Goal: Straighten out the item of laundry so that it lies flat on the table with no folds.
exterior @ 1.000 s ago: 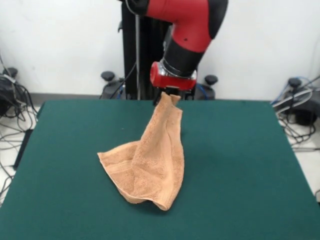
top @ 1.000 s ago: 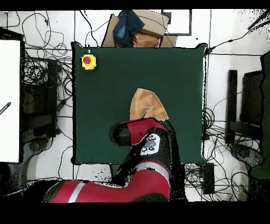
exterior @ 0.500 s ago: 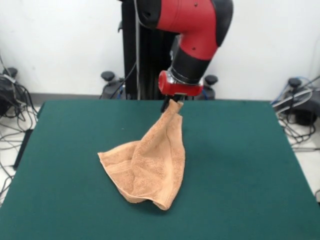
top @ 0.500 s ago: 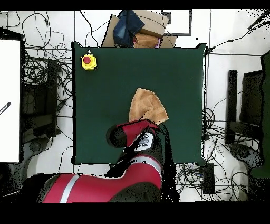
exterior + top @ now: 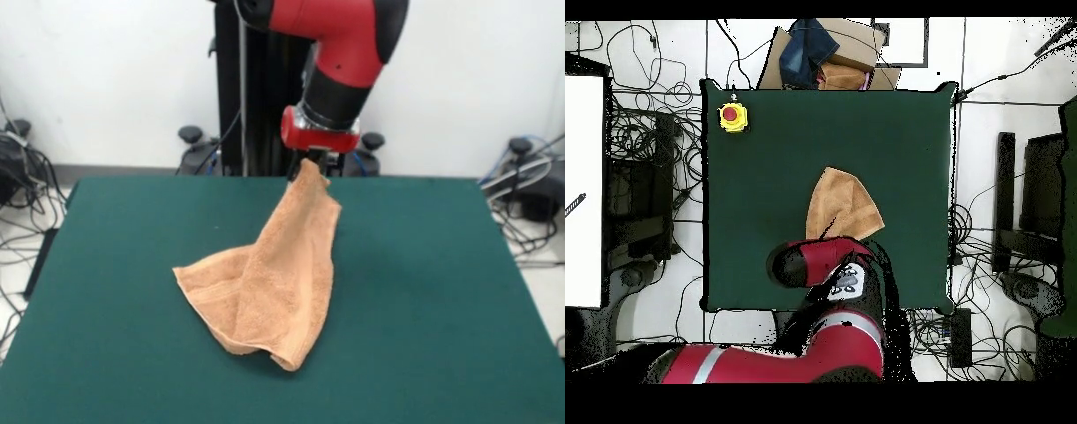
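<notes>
Fingers (image 5: 311, 164) gripping one corner of peach towel (image 5: 269, 283), holding it lifted off green surface (image 5: 424, 283); lower folds resting crumpled mid-surface, draping down from grip, showing beyond red arm (image 5: 820, 262) from overhead.

Front camera sits across the bench (image 5: 424, 291) from the arm, raised a little and angled down, close enough that the green top fills the lower half and its near corners are cut off. White wall and floor cables lie beyond the bench's far edge. Overhead camera looks straight down from high up, taking in the whole bench (image 5: 765, 150) plus the cabled floor all round it. Both views share the green top, the towel (image 5: 274, 283) near its middle (image 5: 843, 205), and the red arm (image 5: 340, 53) reaching over it (image 5: 820, 262).
</notes>
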Robot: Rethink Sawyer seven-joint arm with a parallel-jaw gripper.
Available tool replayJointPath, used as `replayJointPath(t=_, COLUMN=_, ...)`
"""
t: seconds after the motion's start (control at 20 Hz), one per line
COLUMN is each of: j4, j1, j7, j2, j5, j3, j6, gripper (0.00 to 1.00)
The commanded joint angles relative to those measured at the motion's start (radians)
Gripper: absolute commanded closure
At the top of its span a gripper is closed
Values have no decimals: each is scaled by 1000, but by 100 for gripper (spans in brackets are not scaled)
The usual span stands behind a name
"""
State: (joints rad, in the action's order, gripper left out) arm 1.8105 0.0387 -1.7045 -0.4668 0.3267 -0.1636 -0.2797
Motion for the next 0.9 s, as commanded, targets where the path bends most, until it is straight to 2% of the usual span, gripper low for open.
replayJointPath(t=0.05, j4=123, j1=-5, j7=-170, j2=-133, j5=-111, j3=124, j6=-131, gripper=100)
replayJointPath(t=0.15, j4=131, j1=-38, j7=-166, j2=-169, j5=-137, j3=108, j6=-227, gripper=100)
replayJointPath(t=0.25, j4=137, j1=-65, j7=-165, j2=-187, j5=-147, j3=87, j6=-271, gripper=100)
replayJointPath(t=0.4, j4=131, j1=-61, j7=-161, j2=-142, j5=-140, j3=78, j6=-217, gripper=100)
replayJointPath(t=0.6, j4=145, j1=-4, j7=-140, j2=-91, j5=-134, j3=118, j6=-125, gripper=100)
replayJointPath(t=0.75, j4=133, j1=-39, j7=-175, j2=-79, j5=-127, j3=74, j6=-121, gripper=100)
replayJointPath(t=0.9, j4=89, j1=-51, j7=-150, j2=-79, j5=-96, j3=41, j6=-139, gripper=100)
